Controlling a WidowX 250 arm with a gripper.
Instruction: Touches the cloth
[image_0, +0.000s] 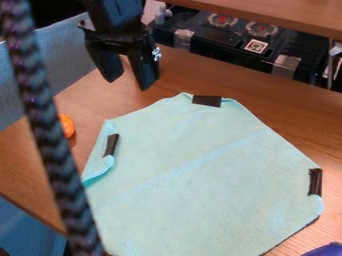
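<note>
Cloth (207, 175): pale green, spread on counter (280, 107), centre of view to 6 o'clock; edge folded over at its 10 o'clock.
Black strips: one (207, 101) at cloth's 12, one (112, 145) at 10, one (315, 182) at 3.
Hand (129, 86): off cloth's 11 o'clock edge, fingers apart, nothing between them.
Touch: not yet made; step in hand judged to be the approach.
Next move: should go toward 5 o'clock and down, lightly, until fingertips meet fabric.
Orange item (67, 125): beyond cloth's 10 o'clock.

Slanted downward view over tabletop (280, 107)
</note>
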